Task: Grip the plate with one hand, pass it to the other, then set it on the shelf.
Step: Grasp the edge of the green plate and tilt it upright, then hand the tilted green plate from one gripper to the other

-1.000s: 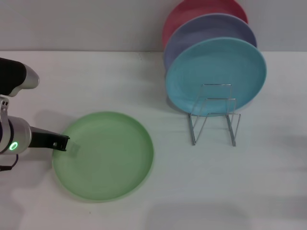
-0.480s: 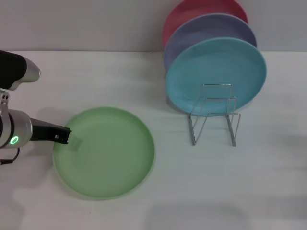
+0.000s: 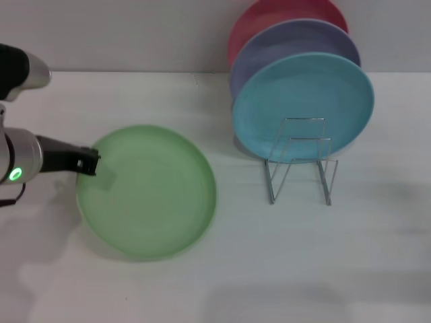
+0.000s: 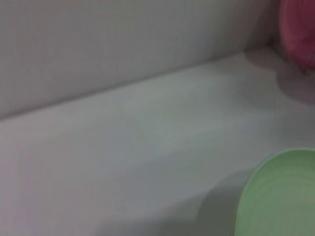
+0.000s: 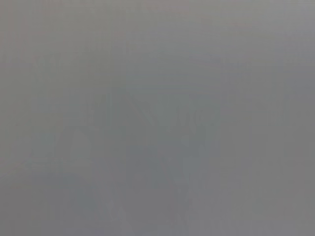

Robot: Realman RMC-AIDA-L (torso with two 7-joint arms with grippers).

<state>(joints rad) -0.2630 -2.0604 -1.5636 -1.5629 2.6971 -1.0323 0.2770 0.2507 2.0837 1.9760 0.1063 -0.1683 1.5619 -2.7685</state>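
The light-green plate (image 3: pixel 147 192) is held off the white table, its shadow below it. My left gripper (image 3: pixel 92 165), on the cuff with the green ring, is shut on the plate's left rim. The plate's edge also shows in the left wrist view (image 4: pixel 275 196). The silver wire shelf (image 3: pixel 301 161) stands to the right, with its front slots bare. My right gripper is out of view; the right wrist view shows only plain grey.
A turquoise-blue plate (image 3: pixel 303 108), a lavender plate (image 3: pixel 289 44) and a red plate (image 3: pixel 269 17) stand upright in a row behind the shelf's front loops. The white table (image 3: pixel 303 269) stretches in front and to the right. A wall rises behind.
My left gripper has lifted the green plate and moved it up and away from me; the plate's shadow has separated from it. My right gripper has moved too, out of view; nothing else has moved.
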